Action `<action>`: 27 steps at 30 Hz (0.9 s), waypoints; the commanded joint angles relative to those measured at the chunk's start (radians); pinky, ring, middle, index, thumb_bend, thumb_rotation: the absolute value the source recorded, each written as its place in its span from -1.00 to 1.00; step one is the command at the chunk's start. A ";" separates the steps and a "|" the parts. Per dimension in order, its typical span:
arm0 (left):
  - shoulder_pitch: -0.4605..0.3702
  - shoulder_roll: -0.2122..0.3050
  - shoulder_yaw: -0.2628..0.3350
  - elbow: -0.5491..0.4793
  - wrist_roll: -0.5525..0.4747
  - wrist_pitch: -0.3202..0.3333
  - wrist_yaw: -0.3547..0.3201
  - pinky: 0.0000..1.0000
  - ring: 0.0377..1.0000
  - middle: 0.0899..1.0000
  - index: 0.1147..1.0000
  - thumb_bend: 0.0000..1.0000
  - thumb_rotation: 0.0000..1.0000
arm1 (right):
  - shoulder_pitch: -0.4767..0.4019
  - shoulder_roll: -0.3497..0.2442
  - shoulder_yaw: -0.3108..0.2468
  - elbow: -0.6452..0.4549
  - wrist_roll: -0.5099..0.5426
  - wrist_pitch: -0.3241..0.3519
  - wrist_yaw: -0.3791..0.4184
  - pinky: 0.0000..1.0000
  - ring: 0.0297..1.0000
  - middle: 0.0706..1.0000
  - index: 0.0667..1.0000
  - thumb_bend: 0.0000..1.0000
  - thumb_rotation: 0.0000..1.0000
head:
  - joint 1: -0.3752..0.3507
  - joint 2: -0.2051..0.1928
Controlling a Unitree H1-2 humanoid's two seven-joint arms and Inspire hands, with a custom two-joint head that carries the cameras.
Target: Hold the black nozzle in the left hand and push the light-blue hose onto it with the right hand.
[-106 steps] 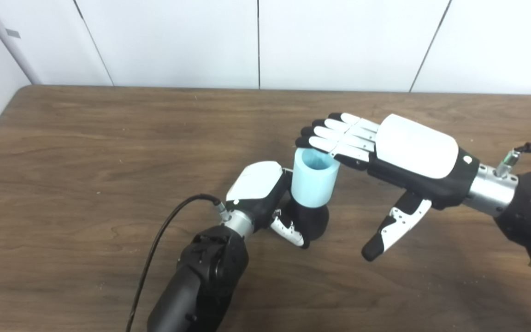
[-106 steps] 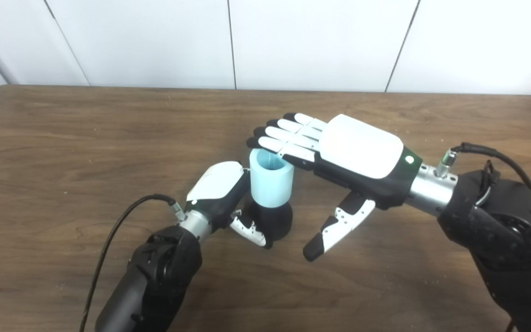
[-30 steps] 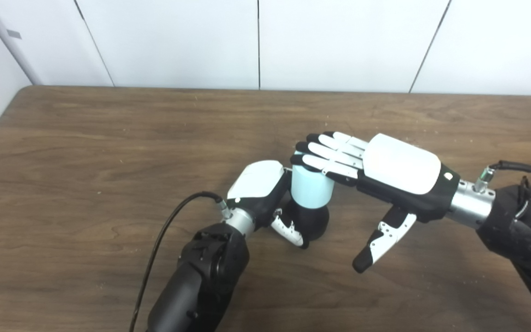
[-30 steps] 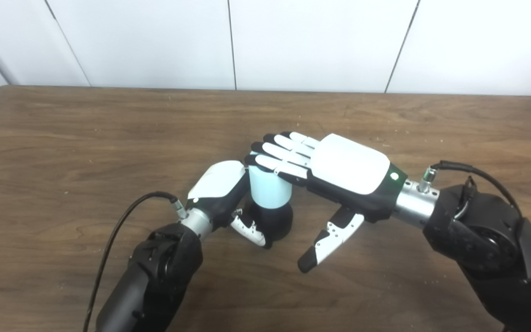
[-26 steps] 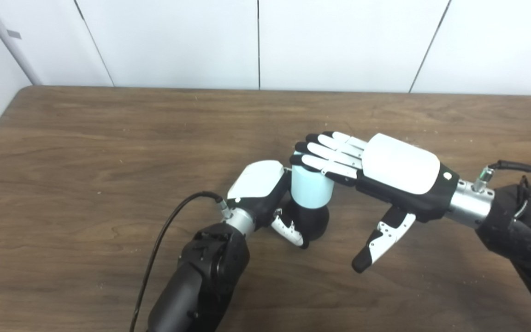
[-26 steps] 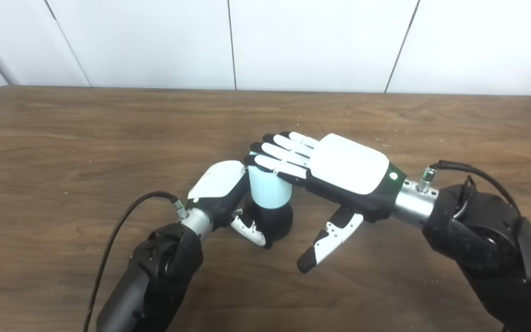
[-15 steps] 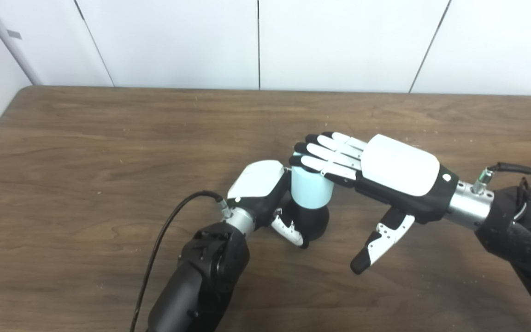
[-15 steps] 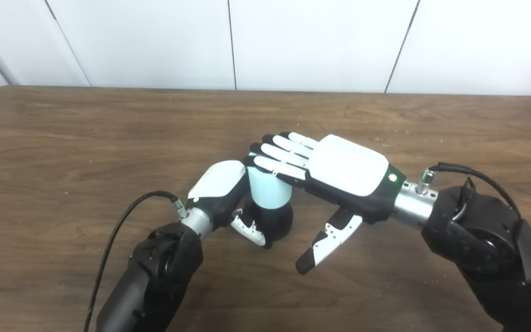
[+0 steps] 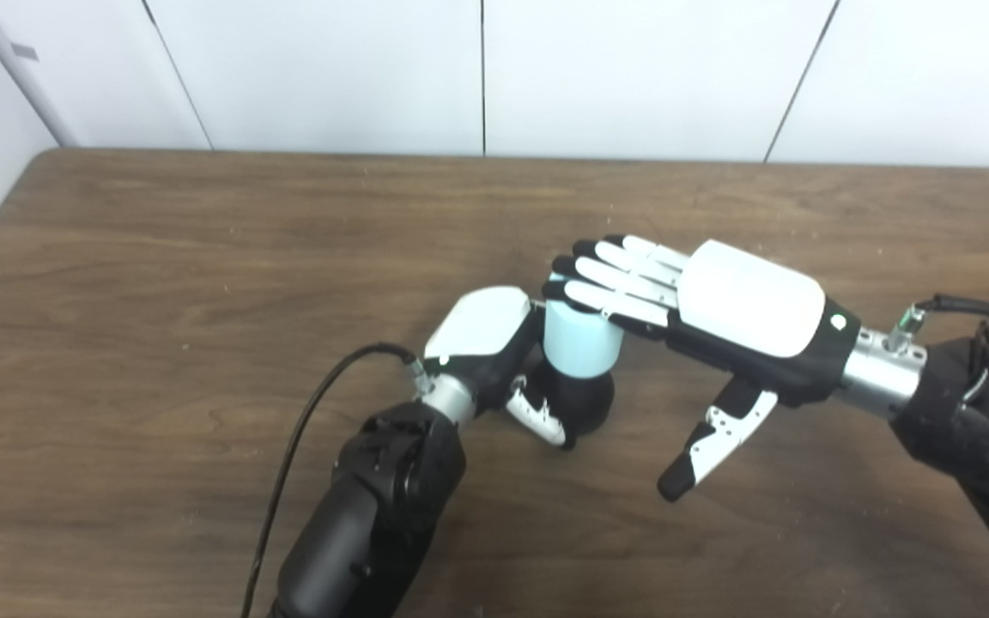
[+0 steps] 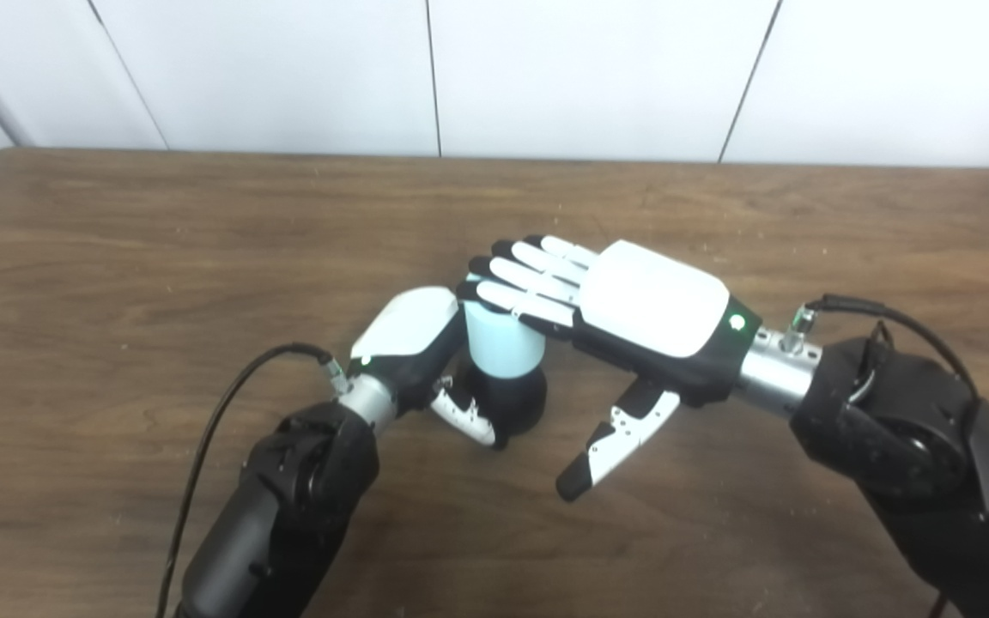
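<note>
Left hand [image 9: 494,343] gripped nozzle [image 9: 585,399]; right hand [image 9: 718,300], fingers flat (holding nothing), pressed hose [image 9: 580,339] down. Next: firmer straight push.

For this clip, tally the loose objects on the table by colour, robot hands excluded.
Light-blue: 1, the hose, seated on the nozzle.
Black: 1, the nozzle, standing on the table.
Total: 2

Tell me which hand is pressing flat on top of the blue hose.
The right hand, fingers straight over the light-blue hose; the left hand grips the black nozzle.
</note>
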 commanded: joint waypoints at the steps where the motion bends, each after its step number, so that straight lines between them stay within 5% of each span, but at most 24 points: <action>1: 0.036 0.022 -0.014 0.056 0.001 0.012 -0.092 1.00 0.66 0.00 -0.24 0.03 -1.00 | 0.041 -0.050 0.022 0.018 -0.020 -0.001 0.072 1.00 1.00 0.98 0.92 0.43 1.00 | 0.000 0.001; 27: 0.028 0.020 -0.014 0.060 0.002 0.012 -0.095 1.00 0.66 0.01 -0.25 0.03 -1.00 | 0.013 -0.030 0.032 0.056 -0.002 -0.001 0.043 1.00 1.00 0.98 0.91 0.44 1.00 | 0.002 -0.001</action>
